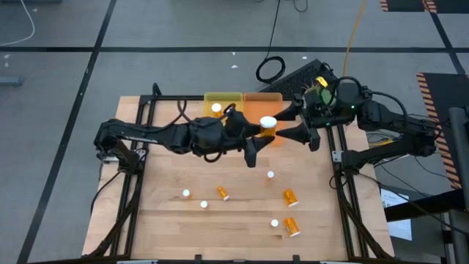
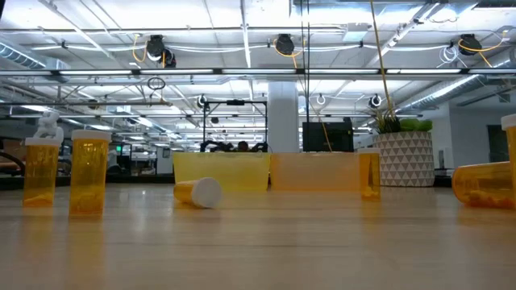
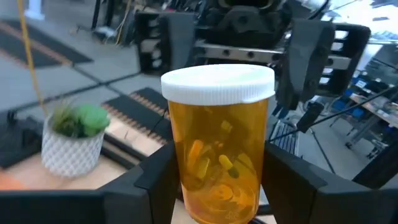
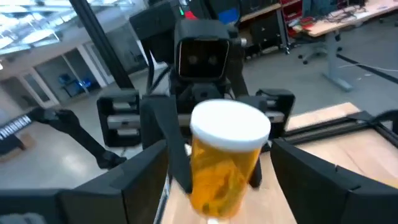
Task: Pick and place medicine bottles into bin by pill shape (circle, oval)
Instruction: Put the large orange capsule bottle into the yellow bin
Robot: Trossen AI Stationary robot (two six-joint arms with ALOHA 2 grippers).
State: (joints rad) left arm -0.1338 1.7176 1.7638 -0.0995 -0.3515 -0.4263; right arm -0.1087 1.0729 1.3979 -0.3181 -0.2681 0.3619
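Held bottle: translucent orange plastic pill bottle, white cap (image 3: 217,155), frame centre; light, rigid, slippery.
Left gripper (image 3: 214,186): clamped on bottle body, below cap.
Right gripper (image 4: 217,180): spread wide around it.

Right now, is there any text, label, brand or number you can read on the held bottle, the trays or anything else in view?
No text reads in any view.
Held bottle, gripped by the left gripper above the orange tray: no printed label shows, only pills through the orange wall.
Right gripper: open around the same bottle, no markings.
Yellow tray, white pot: no lettering.
Bottles on the table: too small to tell.
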